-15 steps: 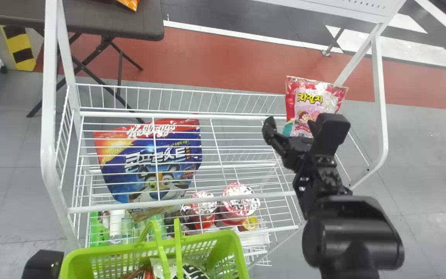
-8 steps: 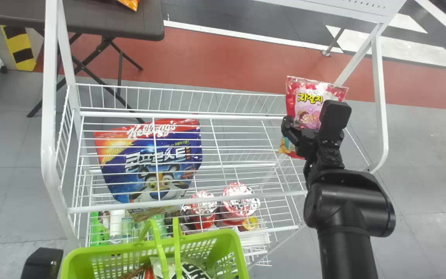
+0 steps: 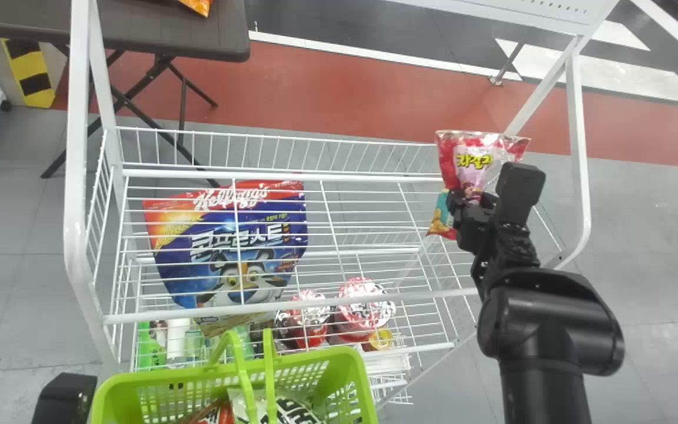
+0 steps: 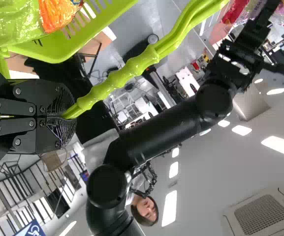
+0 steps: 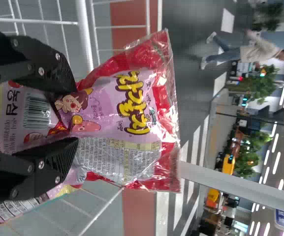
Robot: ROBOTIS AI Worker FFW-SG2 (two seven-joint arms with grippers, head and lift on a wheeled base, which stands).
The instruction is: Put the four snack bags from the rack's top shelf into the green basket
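Narrowed since the earlier frame, the right claw (image 5: 77, 114) pinches the pink snack bag (image 3: 480, 159), fingers slightly apart around it, at the right end of the rack's top shelf (image 3: 362, 177), the left claw (image 4: 68, 115) clamps the basket handle (image 4: 117, 81), and with bags (image 3: 298, 412) already in the green basket (image 3: 168, 376), this seems the last left.

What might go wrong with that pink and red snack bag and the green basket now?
The shiny pink and red snack bag might slip or crumple more, since the right claw pinches it into creases. It might snag on the white metal rack post near it. The green plastic basket may swing when loaded, as the left claw grips its handles.
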